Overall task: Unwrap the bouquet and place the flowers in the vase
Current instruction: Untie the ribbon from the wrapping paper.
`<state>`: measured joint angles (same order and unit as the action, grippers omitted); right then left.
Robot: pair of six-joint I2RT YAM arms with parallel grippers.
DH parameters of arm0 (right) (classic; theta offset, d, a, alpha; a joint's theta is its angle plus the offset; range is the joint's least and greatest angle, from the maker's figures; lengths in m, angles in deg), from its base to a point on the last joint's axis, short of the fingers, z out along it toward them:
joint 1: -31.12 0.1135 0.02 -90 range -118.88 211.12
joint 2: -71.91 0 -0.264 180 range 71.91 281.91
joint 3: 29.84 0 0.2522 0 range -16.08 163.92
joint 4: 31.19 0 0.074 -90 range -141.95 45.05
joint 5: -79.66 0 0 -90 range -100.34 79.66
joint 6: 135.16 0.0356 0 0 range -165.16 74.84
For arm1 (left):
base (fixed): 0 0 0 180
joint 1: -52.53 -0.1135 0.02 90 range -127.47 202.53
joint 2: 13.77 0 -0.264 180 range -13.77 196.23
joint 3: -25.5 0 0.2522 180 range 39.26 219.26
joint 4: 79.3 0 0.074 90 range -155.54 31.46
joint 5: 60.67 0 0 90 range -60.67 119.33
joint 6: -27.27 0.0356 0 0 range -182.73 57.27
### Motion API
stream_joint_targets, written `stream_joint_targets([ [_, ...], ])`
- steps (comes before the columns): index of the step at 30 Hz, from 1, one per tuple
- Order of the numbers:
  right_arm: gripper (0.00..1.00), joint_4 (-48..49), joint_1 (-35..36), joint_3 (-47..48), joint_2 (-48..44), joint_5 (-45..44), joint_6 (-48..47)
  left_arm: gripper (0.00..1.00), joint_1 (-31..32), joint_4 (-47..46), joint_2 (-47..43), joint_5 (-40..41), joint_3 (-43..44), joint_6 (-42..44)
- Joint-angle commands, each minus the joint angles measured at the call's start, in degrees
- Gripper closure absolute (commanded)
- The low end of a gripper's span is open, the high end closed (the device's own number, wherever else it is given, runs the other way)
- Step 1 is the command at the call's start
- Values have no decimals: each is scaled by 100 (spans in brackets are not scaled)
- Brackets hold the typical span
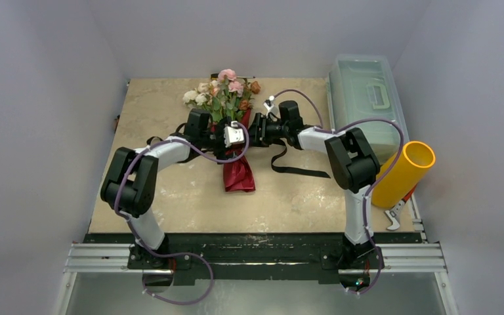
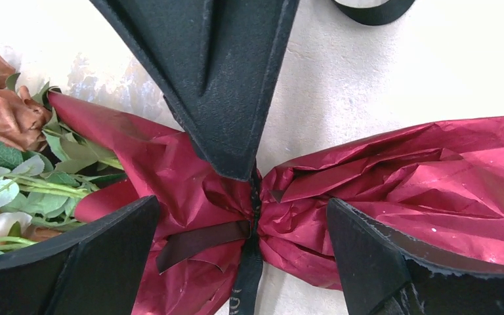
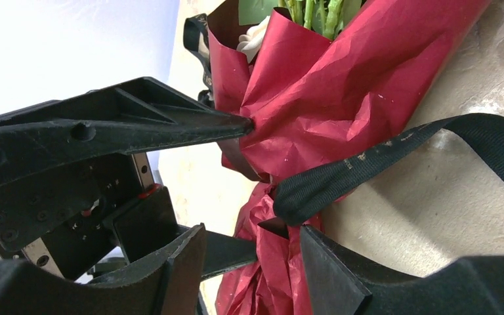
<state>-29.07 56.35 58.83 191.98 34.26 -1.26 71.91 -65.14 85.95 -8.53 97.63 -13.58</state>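
The bouquet (image 1: 239, 176) lies in the middle of the table, its flowers (image 1: 226, 88) pointing to the far edge and its maroon paper (image 2: 433, 170) still bunched at a tied waist. A black ribbon (image 3: 380, 161) circles that waist, and its loose end trails to the right. My left gripper (image 2: 243, 243) is open, with one finger on each side of the waist. My right gripper (image 3: 252, 269) is closing around the paper just below the ribbon, and its finger (image 3: 341, 275) is close to the ribbon. The yellow vase (image 1: 403, 172) stands upright at the table's right edge.
A clear plastic box with a handle (image 1: 361, 92) stands at the back right. The ribbon's loose tail (image 1: 295, 169) lies on the table right of the bouquet. A white tool (image 1: 394, 216) rests below the vase. Grey walls close in on three sides.
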Motion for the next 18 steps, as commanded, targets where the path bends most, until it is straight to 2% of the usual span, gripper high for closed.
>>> stream_joint_targets([
  [1, 42, 272, 16, 215, 123, -10, 155, 1, -48, 123, 177, -307, 206, 365],
  [7, 50, 486, 11, 282, 228, -108, 249, 0, -64, 143, 273, -300, 146, 424],
  [11, 62, 510, 16, 265, 257, -157, 251, 0, -74, 176, 323, -300, 69, 445],
  [18, 75, 569, -16, 277, 315, -329, 217, 1, -83, 358, 381, -223, -95, 757],
])
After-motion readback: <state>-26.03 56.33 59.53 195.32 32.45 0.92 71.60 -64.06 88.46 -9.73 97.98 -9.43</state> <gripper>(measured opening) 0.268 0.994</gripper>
